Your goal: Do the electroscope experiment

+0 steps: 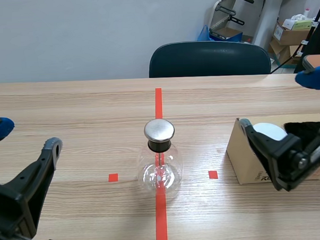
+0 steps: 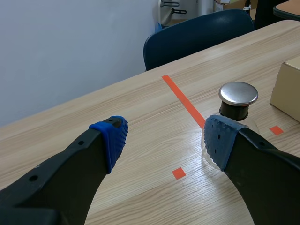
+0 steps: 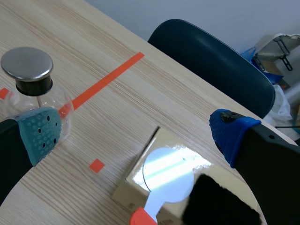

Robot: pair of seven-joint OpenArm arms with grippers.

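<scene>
Noted at the middle of the table [image 1: 69,110]: electroscope flask [image 1: 160,165], upright on the centre tape line [image 1: 158,101], well clear of every edge; toward the right edge, cardboard box [image 1: 245,160], well apart from the flask; on the box top, disc paddle [image 1: 269,130], fur pad [image 1: 307,128] just beside it, nearer the right edge; behind the far edge, chair [image 1: 209,58].

Before me the electroscope [image 1: 160,157] stands upright on the red tape line: a clear round flask with a black neck and a flat metal cap. To my right, a white disc [image 3: 168,176], seemingly red-handled, lies on the cardboard box [image 1: 239,159] beside black fur [image 3: 220,204].
</scene>
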